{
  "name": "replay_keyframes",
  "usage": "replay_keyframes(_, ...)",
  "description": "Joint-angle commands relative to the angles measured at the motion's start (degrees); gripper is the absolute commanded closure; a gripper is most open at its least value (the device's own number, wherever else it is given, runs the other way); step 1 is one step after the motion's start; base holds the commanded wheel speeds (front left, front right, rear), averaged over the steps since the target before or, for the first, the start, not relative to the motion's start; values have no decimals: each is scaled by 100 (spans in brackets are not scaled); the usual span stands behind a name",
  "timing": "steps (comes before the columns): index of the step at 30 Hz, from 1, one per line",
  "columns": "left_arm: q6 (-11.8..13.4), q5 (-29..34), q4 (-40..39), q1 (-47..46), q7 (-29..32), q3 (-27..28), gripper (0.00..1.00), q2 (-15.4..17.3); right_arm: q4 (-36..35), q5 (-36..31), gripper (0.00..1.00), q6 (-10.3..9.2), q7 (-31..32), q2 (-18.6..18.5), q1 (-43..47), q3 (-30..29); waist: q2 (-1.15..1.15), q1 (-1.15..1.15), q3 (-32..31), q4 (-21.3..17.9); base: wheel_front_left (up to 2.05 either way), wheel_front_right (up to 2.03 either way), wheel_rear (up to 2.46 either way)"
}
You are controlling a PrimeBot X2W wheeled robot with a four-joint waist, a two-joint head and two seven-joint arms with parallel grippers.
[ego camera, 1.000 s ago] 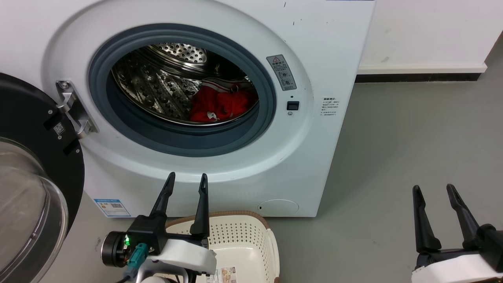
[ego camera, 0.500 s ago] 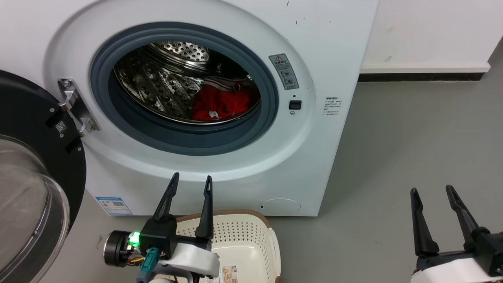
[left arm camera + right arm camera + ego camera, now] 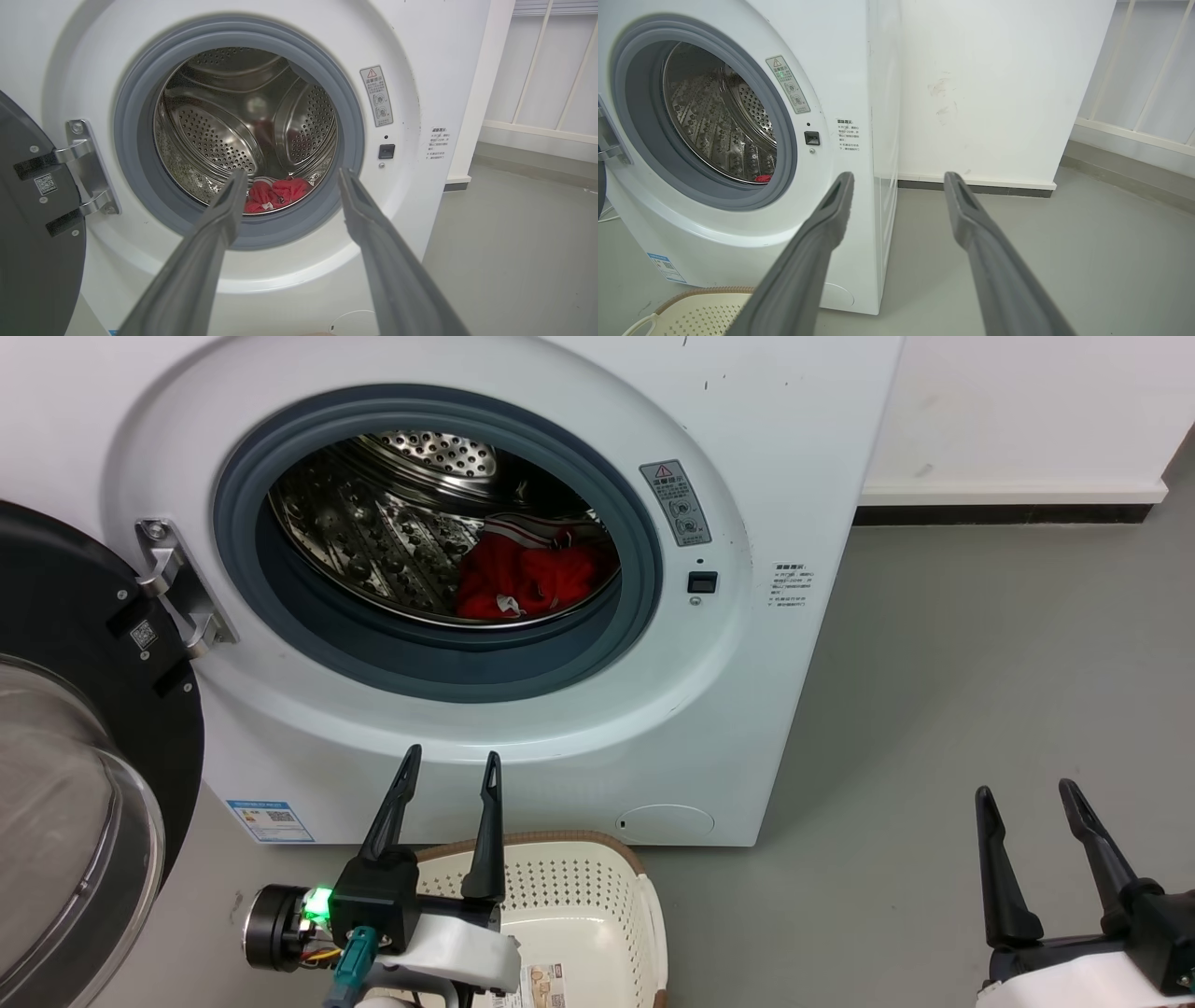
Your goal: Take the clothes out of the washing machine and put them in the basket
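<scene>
head view: left end effector hovering wide-open over basket; clothes lying ahead, low inside washing machine.
left wrist view: clothes lining up between its fingers.
right wrist view: right end effector gaping wide, clothes showing far left; left arm looking nearer.

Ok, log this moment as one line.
left tool: open, facing washing machine | right tool: open, aside | door: open | clothes: in drum | basket: on floor

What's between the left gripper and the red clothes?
The washing machine's white front and grey door seal, in the head view; the door stands open.
</scene>
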Motion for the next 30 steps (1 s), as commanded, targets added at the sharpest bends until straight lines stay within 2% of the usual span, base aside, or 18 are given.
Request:
replay_keyframes(1,39,-33,9,29,-16,8,0,8,20,28,0,-2,-13,5,21,-1,0,0,5,1,0,0,0)
replay_keyframes(19,101,-72,104,-51,-16,-30,0,8,-13,50,0,-2,4,5,-6,-24,0,0,81,62,0,0,0)
replay_keyframes(24,177,-113,169,-267,-16,-39,0,9,-131,47,0,-2,32,5,-131,21,0,0,389,118,0,0,0)
replay_keyframes(30,277,-165,301,-759,-15,-22,0,8,-275,8,0,-2,10,5,-400,119,0,0,1084,90,0,0,0)
